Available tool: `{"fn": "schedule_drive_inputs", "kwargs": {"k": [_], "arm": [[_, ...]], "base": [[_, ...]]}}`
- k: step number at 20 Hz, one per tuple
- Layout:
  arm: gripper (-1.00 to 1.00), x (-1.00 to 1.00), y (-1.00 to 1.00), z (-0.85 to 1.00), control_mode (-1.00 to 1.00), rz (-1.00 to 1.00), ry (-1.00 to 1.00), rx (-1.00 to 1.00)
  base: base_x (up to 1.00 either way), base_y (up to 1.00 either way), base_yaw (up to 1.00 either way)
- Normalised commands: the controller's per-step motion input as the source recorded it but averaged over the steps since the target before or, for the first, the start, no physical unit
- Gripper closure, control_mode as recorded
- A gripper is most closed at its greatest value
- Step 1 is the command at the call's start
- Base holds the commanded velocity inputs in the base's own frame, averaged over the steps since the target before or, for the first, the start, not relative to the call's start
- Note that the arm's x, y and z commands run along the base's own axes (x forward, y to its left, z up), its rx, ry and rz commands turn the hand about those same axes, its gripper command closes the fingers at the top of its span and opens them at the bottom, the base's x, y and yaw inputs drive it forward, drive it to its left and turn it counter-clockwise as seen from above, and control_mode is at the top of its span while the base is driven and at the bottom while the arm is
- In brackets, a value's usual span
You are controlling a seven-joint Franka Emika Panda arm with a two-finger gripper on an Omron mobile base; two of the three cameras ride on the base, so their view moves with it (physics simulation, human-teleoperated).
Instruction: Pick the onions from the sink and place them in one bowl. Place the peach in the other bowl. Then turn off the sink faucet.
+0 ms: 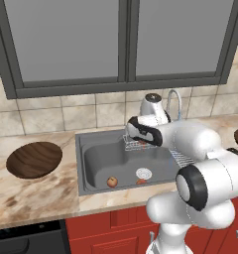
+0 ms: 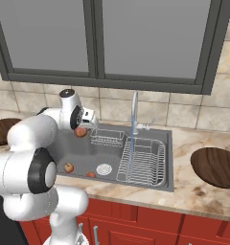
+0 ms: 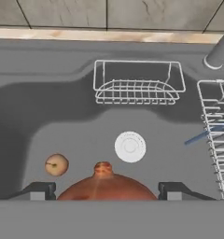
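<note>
- My gripper [image 2: 81, 128] hangs above the sink [image 1: 91, 171], over its back left part, and I have one onion [image 3: 104, 187] pinched between the fingertips [image 3: 39, 190]; in the hand view the bulb fills the gap between the two pads.
- In the right base view the held bulb sits just under the hand, clear of the basin floor.
- The relation that matters now: the left bowl [image 1: 34, 159] lies on the counter well off to my arm's left, beyond the sink's left rim; I judge it the nearer drop point.
- The other bowl [image 2: 216, 166] sits on the counter past the sink's right edge, across the dish rack [image 2: 143, 160] and the faucet [image 2: 134, 112], which is running.
- Left in the basin: the peach [image 1: 112, 181] near the front edge, left of the drain [image 1: 143, 173], and a second onion [image 1: 141, 181] against the front wall just below the drain.
- I see no clear long axis on the round bulb.
</note>
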Motion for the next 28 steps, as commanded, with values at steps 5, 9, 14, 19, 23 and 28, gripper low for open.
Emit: {"fn": "schedule_drive_inputs", "kwargs": {"k": [5,9,14,19,23,28], "arm": [[1.0,-0.66,0.0,0.62,-1.0,0.0,-0.15,0.0],[1.0,-0.65,-0.03,0.62,-1.0,-0.01,-0.12,0.0],[1.0,-0.54,-0.14,0.57,-1.0,-0.09,-0.03,0.0],[1.0,-0.38,-0.36,0.4,-1.0,-0.17,0.0,0.0],[1.0,-0.24,-0.54,0.31,-1.0,-0.25,0.02,0.0],[1.0,-0.13,-0.58,0.19,-1.0,-0.24,0.01,0.0]], "base": [[0.0,0.0,0.0],[0.0,0.0,0.0],[0.0,0.0,0.0],[0.0,0.0,0.0],[0.0,0.0,0.0],[0.0,0.0,0.0]]}}
